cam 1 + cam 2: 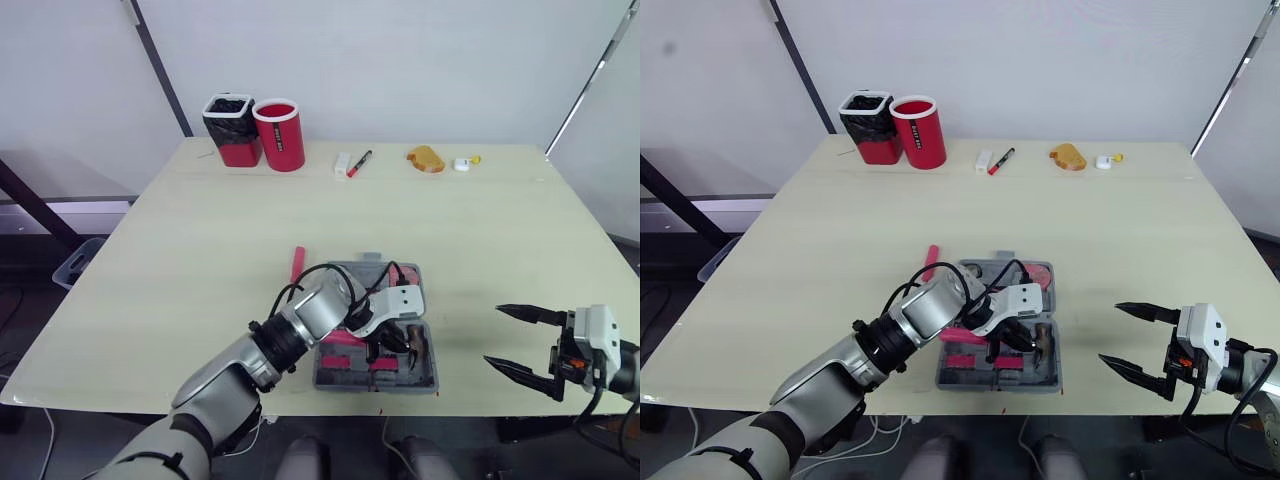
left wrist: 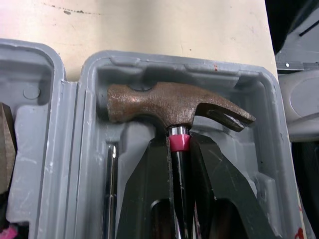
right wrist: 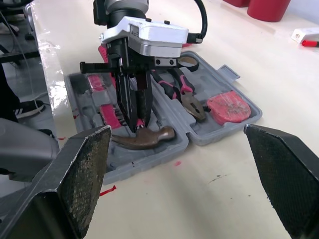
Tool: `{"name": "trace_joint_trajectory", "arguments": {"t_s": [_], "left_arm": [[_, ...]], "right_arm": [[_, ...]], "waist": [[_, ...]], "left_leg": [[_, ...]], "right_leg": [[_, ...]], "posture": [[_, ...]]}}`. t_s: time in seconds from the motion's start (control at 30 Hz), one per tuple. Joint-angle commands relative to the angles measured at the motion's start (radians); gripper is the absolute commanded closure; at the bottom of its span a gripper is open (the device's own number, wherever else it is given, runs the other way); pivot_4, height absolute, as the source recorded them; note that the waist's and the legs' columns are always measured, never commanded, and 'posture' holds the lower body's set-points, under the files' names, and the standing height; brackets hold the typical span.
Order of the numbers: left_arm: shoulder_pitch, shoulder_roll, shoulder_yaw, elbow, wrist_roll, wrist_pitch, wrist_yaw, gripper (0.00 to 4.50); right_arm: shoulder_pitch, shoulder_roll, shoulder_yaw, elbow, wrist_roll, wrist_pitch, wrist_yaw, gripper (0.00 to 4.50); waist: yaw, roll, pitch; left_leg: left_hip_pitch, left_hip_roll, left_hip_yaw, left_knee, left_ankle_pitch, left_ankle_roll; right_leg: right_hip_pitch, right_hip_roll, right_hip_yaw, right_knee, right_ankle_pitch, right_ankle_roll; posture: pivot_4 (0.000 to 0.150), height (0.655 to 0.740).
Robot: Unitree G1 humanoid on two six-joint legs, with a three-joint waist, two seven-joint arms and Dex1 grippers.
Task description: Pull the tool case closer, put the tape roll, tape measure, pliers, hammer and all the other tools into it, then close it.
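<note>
Left wrist view puts us right over the hammer (image 2: 169, 104). Its rusty head lies in a moulded recess of the grey tool case (image 2: 65, 149), and the left jaws are clamped on the neck just below the head, at the pink collar. In the left eye view we see the case lying open near the front edge of the surface (image 1: 200, 240), with the hammer in its near half, toward the right corner. Pliers (image 3: 192, 102) and a flat red tool (image 3: 228, 107) rest in the far half. The right jaws are spread wide apart and empty, hovering off the case's right side near the front edge. A red handle (image 1: 297, 263) lies on the surface just beside the case's far left corner.
</note>
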Motion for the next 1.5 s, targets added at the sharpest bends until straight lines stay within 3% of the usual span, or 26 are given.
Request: {"name": "trace_joint_trajectory", "arguments": {"t_s": [0.03, 0.8, 0.87, 0.93, 1.27, 1.5], "left_arm": [[-0.019, -0.010, 0.013, -0.012, 0.003, -0.011, -0.004, 4.41], [-0.017, -0.018, 0.026, -0.023, 0.016, -0.012, 0.023, 4.41], [-0.015, -0.016, 0.025, -0.028, 0.010, -0.006, 0.016, 3.45], [-0.014, -0.019, 0.031, -0.034, 0.009, -0.003, 0.027, 2.88], [-0.024, 0.006, 0.061, -0.093, -0.003, -0.028, 0.012, 2.88], [0.051, 0.036, 0.214, -0.075, -0.117, -0.246, -0.045, 2.88]], "right_arm": [[-0.013, -0.013, -0.027, -0.043, 0.018, 0.017, -0.017, 0.00], [-0.013, 0.000, -0.019, -0.056, 0.004, 0.003, -0.044, 0.00], [-0.010, 0.000, -0.021, -0.054, 0.004, -0.001, -0.041, 0.00], [-0.005, 0.002, -0.023, -0.054, 0.004, -0.004, -0.040, 0.00], [0.005, 0.013, -0.020, -0.042, -0.002, -0.026, -0.032, 0.00], [0.006, 0.023, -0.018, -0.038, -0.003, -0.035, -0.028, 0.00]], "waist": [[-0.001, 0.000, 0.000], [-0.001, 0.000, 0.000], [-0.001, 0.000, 0.000], [-0.001, 0.000, 0.000], [-0.001, 0.000, 0.000], [-0.003, 0.001, -0.001]], "left_leg": [[0.000, 0.000, 0.000, 0.000, 0.000, 0.000], [0.000, 0.000, 0.000, 0.000, 0.000, 0.000], [0.000, 0.000, 0.000, 0.000, 0.000, 0.000], [0.000, 0.000, 0.000, 0.000, 0.000, 0.000], [0.000, 0.000, 0.000, 0.000, 0.000, 0.000], [0.000, 0.000, 0.000, 0.000, 0.000, 0.000]], "right_leg": [[0.000, 0.000, 0.000, 0.000, 0.000, 0.000], [0.000, 0.000, 0.000, 0.000, 0.000, 0.000], [0.000, 0.000, 0.000, 0.000, 0.000, 0.000], [0.000, 0.000, 0.000, 0.000, 0.000, 0.000], [0.000, 0.000, 0.000, 0.000, 0.000, 0.000], [0.000, 0.000, 0.000, 0.000, 0.000, 0.000]], "posture": [[0.150, 0.7400], [0.150, 0.7400], [0.150, 0.7400], [0.150, 0.7400], [0.150, 0.7400], [0.150, 0.7400]]}}
